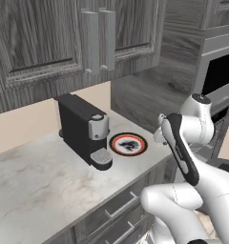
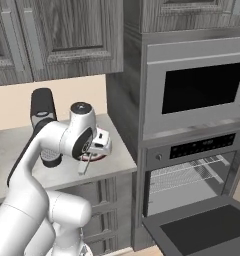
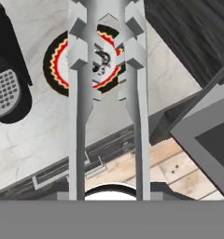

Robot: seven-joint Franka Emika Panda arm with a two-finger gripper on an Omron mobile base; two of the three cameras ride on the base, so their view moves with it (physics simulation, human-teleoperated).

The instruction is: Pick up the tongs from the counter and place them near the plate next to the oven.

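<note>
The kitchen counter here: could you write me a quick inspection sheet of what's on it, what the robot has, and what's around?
Surface: counter, light grey marbled stone, drawers below.
Job's things: tongs, silver-grey, held in the air over the plate; plate on the counter beside the coffee machine; oven to the right, door hanging open.
Clutter: black coffee machine on the counter.
Grippers: gripper shut on the tongs, above the plate near the counter's front edge.
Cables: nothing seen.
Surroundings: dark wood-grain wall cabinets, microwave above the oven, wooden floor.
</note>
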